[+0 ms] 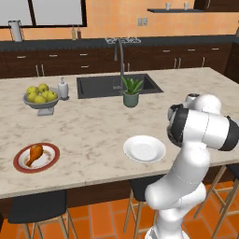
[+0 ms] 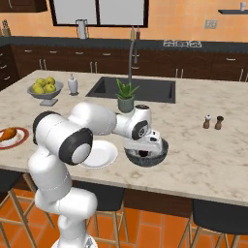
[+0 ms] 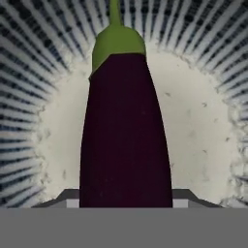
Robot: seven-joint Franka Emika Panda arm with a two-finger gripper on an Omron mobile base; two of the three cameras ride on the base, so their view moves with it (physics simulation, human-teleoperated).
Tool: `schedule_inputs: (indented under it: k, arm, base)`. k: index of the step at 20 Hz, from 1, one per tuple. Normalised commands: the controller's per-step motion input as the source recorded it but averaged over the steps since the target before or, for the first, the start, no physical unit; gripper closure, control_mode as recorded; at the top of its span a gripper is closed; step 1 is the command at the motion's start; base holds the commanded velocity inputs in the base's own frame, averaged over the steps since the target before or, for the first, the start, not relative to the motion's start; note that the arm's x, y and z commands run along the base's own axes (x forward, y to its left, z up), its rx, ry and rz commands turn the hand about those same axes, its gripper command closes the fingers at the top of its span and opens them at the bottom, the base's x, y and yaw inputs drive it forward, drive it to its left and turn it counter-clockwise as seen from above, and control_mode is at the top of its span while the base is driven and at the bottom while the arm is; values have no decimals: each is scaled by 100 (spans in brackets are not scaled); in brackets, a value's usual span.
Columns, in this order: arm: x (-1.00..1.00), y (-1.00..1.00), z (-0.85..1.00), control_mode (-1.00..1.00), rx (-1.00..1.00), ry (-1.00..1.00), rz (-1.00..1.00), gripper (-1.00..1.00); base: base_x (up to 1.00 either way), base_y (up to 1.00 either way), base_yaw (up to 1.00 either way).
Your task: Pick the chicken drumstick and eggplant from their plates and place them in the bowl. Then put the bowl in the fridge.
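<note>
My gripper reaches down inside the dark streaked bowl near the counter's front edge. It is shut on the dark purple eggplant, whose green stem end points away from the hand over the bowl's pale floor. Whether the eggplant rests on that floor I cannot tell. The white plate stands bare just left of the bowl. Far left, the orange-brown chicken drumstick lies on the red-rimmed plate. The fridge is out of view.
A pedestal bowl of yellow-green fruit and a soap bottle stand at the back left. A potted plant sits in front of the sink. Salt and pepper shakers stand to the right. Stools line the counter's front.
</note>
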Motion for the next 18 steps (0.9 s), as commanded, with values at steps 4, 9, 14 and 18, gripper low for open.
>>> schedule_inputs:
  k: [4, 9, 14, 18]
  arm:
    - [-23, 0, 4, -100, 0, 0, 0, -100]
    - [-52, 0, 73, -100, 0, -8, 0, -100]
    - [-99, 55, 96, -100, 0, -24, 1, -100]
    - [-96, 100, 58, -100, -3, -22, 0, -100]
  base:
    - [0, 0, 0]
    - [0, 0, 0]
    - [0, 0, 0]
    - [0, 0, 0]
